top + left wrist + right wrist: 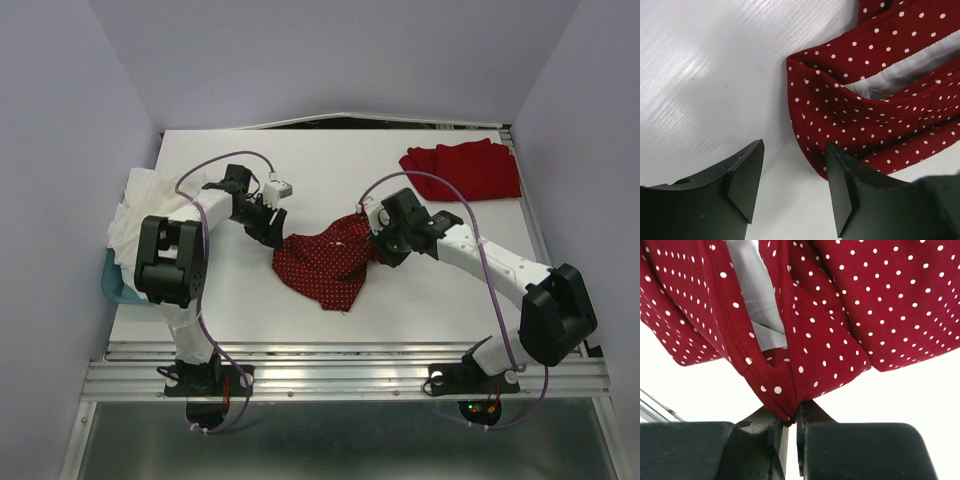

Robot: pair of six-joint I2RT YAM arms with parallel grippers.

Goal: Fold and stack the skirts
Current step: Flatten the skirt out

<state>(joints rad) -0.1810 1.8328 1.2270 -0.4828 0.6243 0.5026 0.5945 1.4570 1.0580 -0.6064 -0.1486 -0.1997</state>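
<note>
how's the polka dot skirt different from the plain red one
Pattern: the polka-dot skirt is dark red with white dots; the plain red skirt is bright and unpatterned. Place: the polka-dot skirt lies mid-table, the plain red skirt at the far right corner. State: the right gripper pinches the polka-dot skirt; nothing touches the plain red skirt. Both are red cloth on the table.

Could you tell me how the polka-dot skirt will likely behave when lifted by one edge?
Probably floppy: the polka-dot skirt drapes in loose folds from the right gripper. Likely light, as a small edge pinch holds it up. Pushed, its creased cloth would probably bunch rather than slide.
</note>
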